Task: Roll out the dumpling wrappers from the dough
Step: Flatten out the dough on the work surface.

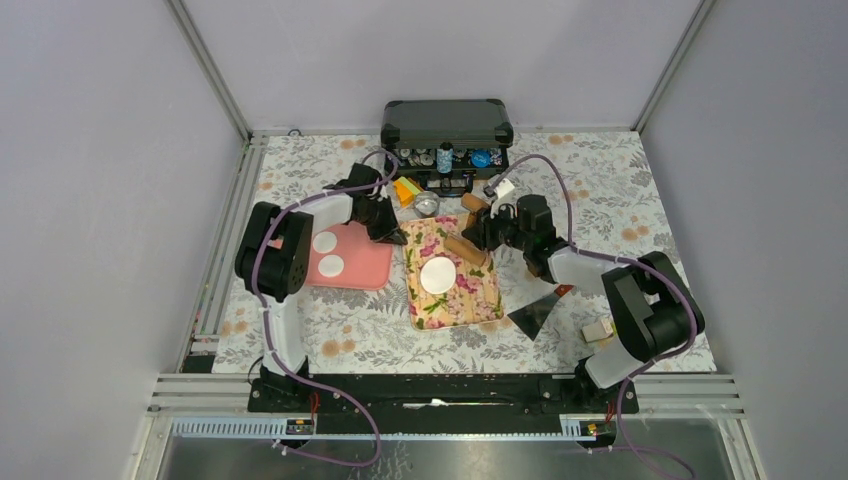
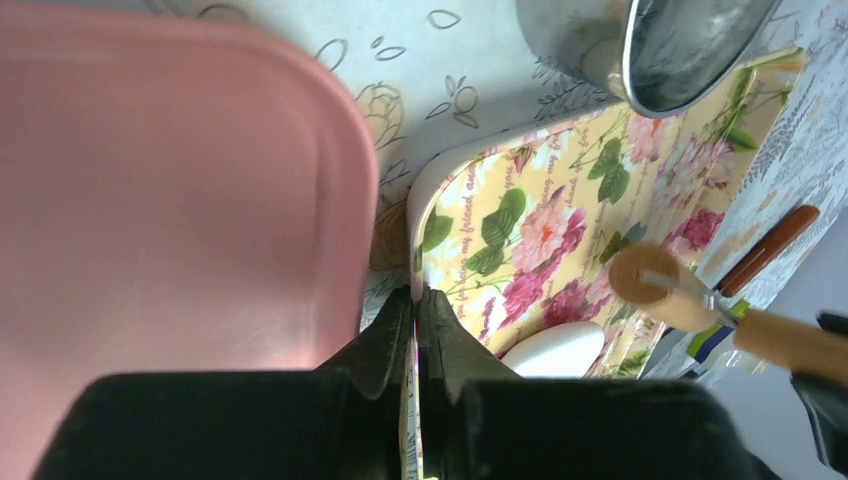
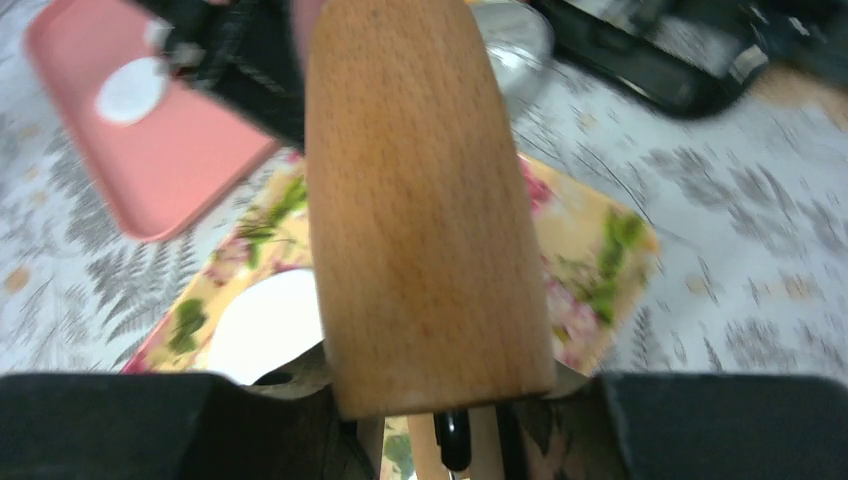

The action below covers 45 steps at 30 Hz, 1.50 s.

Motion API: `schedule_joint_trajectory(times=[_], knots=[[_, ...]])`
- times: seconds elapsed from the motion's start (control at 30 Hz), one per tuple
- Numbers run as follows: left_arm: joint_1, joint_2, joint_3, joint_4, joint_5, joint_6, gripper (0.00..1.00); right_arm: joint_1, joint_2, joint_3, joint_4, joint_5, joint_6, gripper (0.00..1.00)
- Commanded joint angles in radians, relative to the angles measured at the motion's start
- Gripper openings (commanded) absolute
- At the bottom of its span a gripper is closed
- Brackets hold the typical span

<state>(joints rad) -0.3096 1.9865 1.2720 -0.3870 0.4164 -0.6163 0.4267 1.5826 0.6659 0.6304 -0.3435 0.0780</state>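
Two dumpling wrappers [image 1: 324, 242], flat white discs, lie on the pink tray [image 1: 360, 268]. A larger flattened round of dough [image 1: 437, 275] rests on the floral board [image 1: 470, 305]. My left gripper [image 2: 415, 300] is shut on the board's far-left edge, beside the tray [image 2: 180, 200]. The dough [image 2: 555, 350] shows just right of its fingers. My right gripper [image 3: 450, 420] is shut on the handle of a wooden rolling pin [image 3: 420, 200], which hangs over the board just behind the dough [image 3: 265, 320]. One wrapper [image 3: 130, 90] shows on the tray in the right wrist view.
A silver tin [image 1: 427, 205] stands behind the board, and an open black toolbox [image 1: 447, 125] sits at the back. A metal scraper [image 1: 535, 312] and a small white-and-green block [image 1: 598, 330] lie to the board's right.
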Motion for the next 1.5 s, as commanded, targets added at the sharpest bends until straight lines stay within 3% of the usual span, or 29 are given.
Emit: schedule_joint_trajectory(times=[0.0, 0.2, 0.43, 0.6, 0.77, 1.0, 1.37, 1.47], knots=[[-0.007, 0.045, 0.073, -0.021, 0.075, 0.089, 0.0, -0.007, -0.041, 0.15, -0.058, -0.395, -0.259, 0.0], [-0.016, 0.113, 0.155, -0.081, 0.116, 0.148, 0.0, -0.008, 0.047, 0.286, -0.101, -0.572, -0.304, 0.0], [-0.037, 0.154, 0.201, -0.113, 0.164, 0.184, 0.0, -0.008, 0.206, 0.448, -0.502, -0.781, -0.655, 0.0], [-0.045, 0.171, 0.229, -0.14, 0.187, 0.206, 0.0, -0.008, 0.246, 0.46, -0.649, -0.827, -0.831, 0.0], [-0.048, 0.176, 0.244, -0.156, 0.191, 0.211, 0.0, -0.008, 0.244, 0.421, -0.668, -0.83, -0.897, 0.0], [-0.048, 0.169, 0.246, -0.156, 0.185, 0.203, 0.0, -0.008, 0.264, 0.447, -0.924, -0.844, -1.131, 0.0], [-0.036, 0.17, 0.256, -0.157, 0.192, 0.187, 0.0, -0.006, 0.216, 0.337, -0.991, -0.89, -1.296, 0.0], [-0.031, 0.172, 0.26, -0.158, 0.192, 0.182, 0.0, -0.006, 0.218, 0.351, -1.125, -0.897, -1.455, 0.0]])
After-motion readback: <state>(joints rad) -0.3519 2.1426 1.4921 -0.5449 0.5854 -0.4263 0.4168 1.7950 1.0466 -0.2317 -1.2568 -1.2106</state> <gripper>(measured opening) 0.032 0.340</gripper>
